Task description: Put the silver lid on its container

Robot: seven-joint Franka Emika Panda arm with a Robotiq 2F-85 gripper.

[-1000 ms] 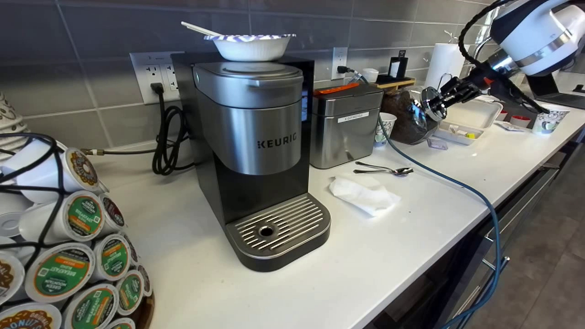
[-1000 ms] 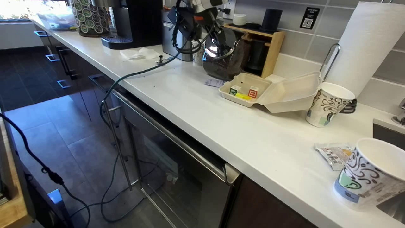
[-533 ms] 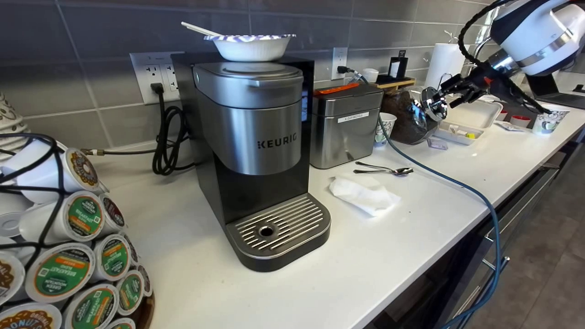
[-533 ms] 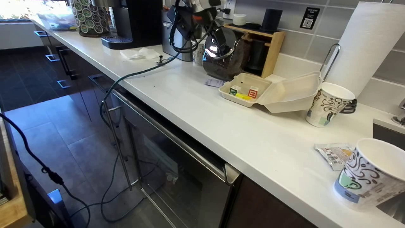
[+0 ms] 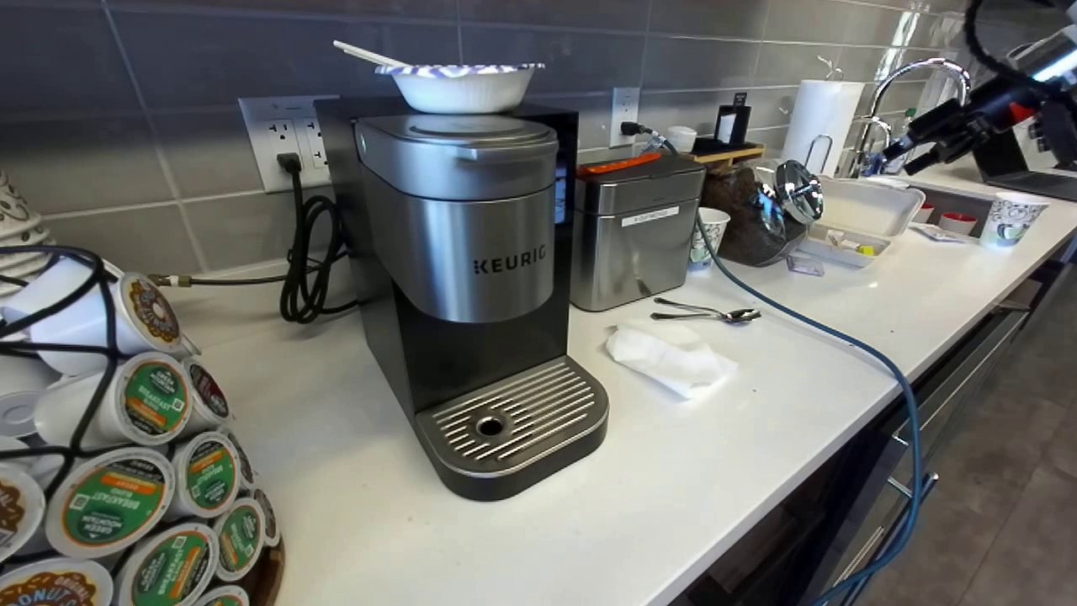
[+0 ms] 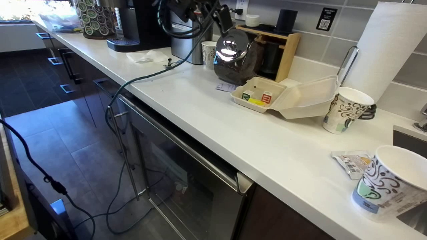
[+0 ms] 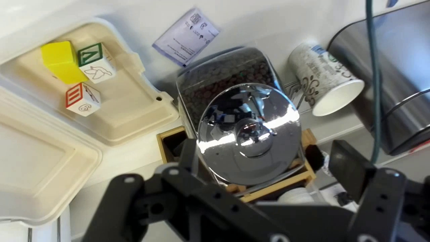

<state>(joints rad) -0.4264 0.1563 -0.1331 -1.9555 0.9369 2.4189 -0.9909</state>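
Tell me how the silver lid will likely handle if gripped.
The silver lid is probably stiff: it looks like a polished metal disc. Its smooth, rounded knob may slip when squeezed. Given its circular outline, it might roll if dropped on edge.

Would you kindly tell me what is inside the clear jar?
In the wrist view, brown bean-like pieces show through the wall of the clear jar. The silver lid hides the jar's mouth, so what lies directly beneath cannot be seen.
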